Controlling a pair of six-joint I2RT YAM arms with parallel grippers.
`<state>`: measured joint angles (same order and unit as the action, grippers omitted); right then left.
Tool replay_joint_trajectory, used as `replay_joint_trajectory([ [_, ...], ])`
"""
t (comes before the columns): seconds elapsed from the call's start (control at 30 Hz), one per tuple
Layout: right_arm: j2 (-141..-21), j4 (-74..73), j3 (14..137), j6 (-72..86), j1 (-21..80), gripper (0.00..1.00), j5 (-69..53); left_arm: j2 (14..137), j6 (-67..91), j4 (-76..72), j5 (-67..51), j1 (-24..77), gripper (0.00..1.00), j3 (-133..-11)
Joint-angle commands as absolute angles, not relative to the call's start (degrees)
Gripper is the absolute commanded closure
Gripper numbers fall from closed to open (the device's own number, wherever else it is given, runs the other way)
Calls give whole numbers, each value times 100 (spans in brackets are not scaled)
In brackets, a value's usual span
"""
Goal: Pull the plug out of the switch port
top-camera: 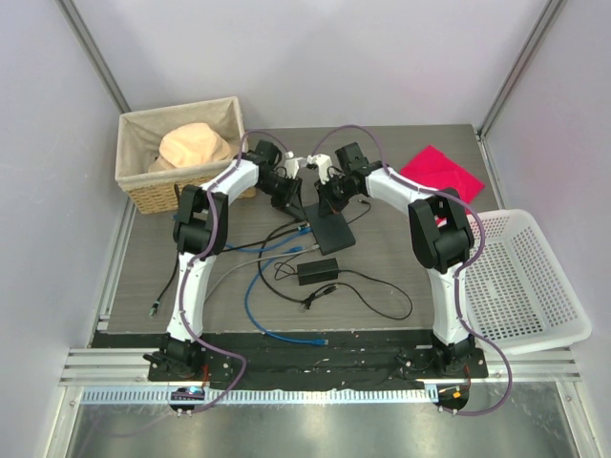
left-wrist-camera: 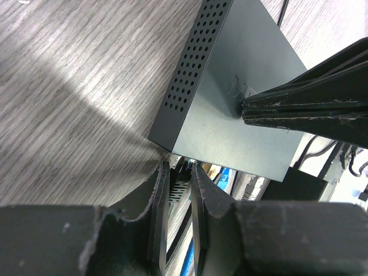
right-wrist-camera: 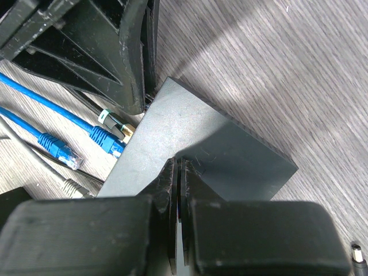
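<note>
The switch (top-camera: 334, 231) is a flat matte-black box in the middle of the table, with a perforated side wall (left-wrist-camera: 190, 69). My left gripper (left-wrist-camera: 179, 165) sits at its socket edge. Its two fingers are shut on a black plug (left-wrist-camera: 177, 183) with a ribbed boot, and the plug's front end meets the switch. My right gripper (right-wrist-camera: 179, 165) is shut, with nothing between its fingers. Its tips press down on the top face of the switch (right-wrist-camera: 172, 123). In the top view both grippers meet over the switch's far end, left (top-camera: 289, 196) and right (top-camera: 329, 197).
Blue network cables (right-wrist-camera: 106, 138) lie at the socket edge, with a loose blue plug (right-wrist-camera: 60, 150) nearby. A small black adapter brick (top-camera: 317, 270) and thin black leads lie nearer the bases. A wicker basket (top-camera: 143, 186) stands back left, a pink cloth (top-camera: 441, 172) back right, and a white basket (top-camera: 525, 286) at the right.
</note>
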<state>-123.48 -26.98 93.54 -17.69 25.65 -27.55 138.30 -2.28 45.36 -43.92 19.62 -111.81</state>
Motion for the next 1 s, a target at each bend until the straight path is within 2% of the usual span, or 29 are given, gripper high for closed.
replay_joint_trajectory([
  [0.0, -12726, -3102, 9176, -1942, 2663, 99, -2206, 14062, -255, 4597, -3903, 2145, 100, -10845],
  [0.3, -12744, -3120, 9185, -1934, 2672, 99, -2188, 14071, -448, 4755, -3612, 2136, 100, -11118],
  [0.47, -12762, -3111, 9193, -1916, 2663, 99, -2145, 14019, -237, 4658, -3866, 2153, 100, -10882],
  [0.73, -12762, -3120, 9193, -1872, 2663, 99, -2109, 14071, -860, 4966, -3841, 2153, 100, -11214],
  [0.97, -12797, -3146, 9255, -1837, 2672, 99, -2039, 13940, -255, 4667, -3725, 2110, 100, -10961],
])
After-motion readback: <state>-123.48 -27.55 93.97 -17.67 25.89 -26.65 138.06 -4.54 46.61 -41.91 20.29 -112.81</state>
